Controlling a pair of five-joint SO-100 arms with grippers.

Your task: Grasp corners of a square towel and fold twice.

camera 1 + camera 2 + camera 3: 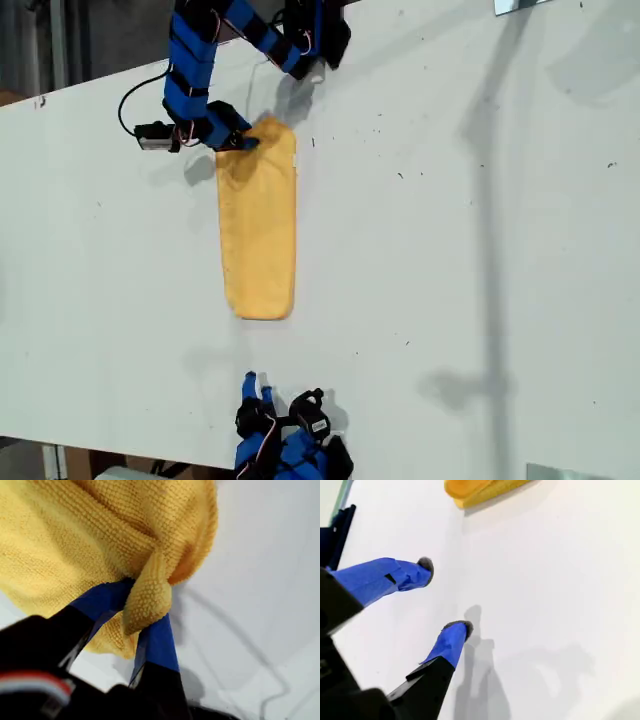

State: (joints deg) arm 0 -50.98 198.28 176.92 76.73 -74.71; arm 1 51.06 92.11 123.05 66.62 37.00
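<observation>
White table (480,250) fills the exterior view; the towel (259,225), a yellow-orange folded strip, runs lengthwise from my first gripper (238,141) toward the view's bottom. First wrist view: blue fingers (157,640) pinch a nubby corner (149,597). Second wrist view: my second gripper (446,596) gapes empty, well apart from the towel's end.

Nubby knitted cloth towel (75,540), smooth matt white table (450,250), matt blue-taped fingers (450,642)

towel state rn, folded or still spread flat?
Folded. The towel lies as a narrow strip on the table, not a square. My first claw pinches a bunched corner at one end.
</observation>
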